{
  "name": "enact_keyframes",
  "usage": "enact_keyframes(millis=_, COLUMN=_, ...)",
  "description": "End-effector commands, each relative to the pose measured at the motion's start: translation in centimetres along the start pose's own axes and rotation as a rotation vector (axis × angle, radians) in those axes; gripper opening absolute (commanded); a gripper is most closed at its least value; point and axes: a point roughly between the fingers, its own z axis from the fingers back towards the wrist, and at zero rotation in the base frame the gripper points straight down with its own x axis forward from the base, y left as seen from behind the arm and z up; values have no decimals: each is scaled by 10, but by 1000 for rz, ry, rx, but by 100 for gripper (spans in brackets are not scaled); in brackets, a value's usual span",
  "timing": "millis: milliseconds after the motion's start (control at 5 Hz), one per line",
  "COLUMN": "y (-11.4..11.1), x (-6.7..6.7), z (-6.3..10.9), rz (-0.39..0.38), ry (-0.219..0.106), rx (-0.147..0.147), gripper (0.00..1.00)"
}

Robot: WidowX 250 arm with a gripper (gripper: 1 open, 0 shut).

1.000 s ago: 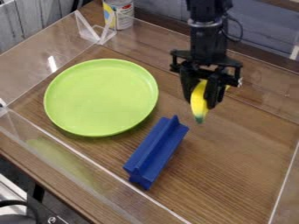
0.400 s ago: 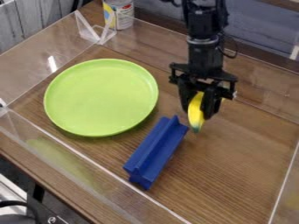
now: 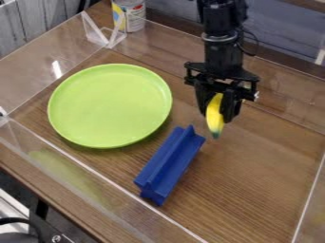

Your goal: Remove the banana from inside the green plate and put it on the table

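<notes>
Black pincer [image 3: 219,102] clamped on the banana [image 3: 216,116], hung nearly upright, greenish tip low over the table [image 3: 273,157], just beside the blue block's [image 3: 170,163] upper end. Already outside the green plate [image 3: 109,104], now empty, well to the left. Likely risks: tipping onto the block at release; rolling on glossy wood if dropped from height.

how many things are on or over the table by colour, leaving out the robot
green: 1, the green plate
yellow: 1, the banana, held in the end effector
blue: 1, the blue block
white and yellow: 1, the container at the far edge
total: 4
</notes>
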Motion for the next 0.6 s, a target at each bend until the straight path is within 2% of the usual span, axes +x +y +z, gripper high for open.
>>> enact_keyframes(millis=0, y=-4, x=12, z=9, rz=-14, ry=-64, rx=0, gripper=0)
enact_keyframes(millis=400, y=-17, x=19, z=-11, rz=-42, ry=-40, rx=3, gripper=0)
